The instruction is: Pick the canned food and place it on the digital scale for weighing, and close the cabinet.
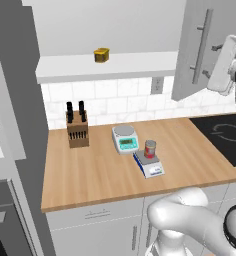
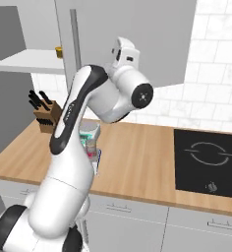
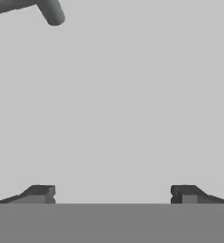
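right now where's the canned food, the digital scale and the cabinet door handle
canned food [image 1: 150, 149]: left base view, on its red label.
digital scale [image 1: 154, 170]: left base view, on its white front panel.
cabinet door handle [image 1: 202, 47]: left base view, on the middle of the vertical bar.

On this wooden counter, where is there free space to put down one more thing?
The counter is bare along its front edge, and between the digital scale with the canned food on it and the cooktop. The shelf right of the yellow container is also bare. It is crowded between the knife block and the round scale.
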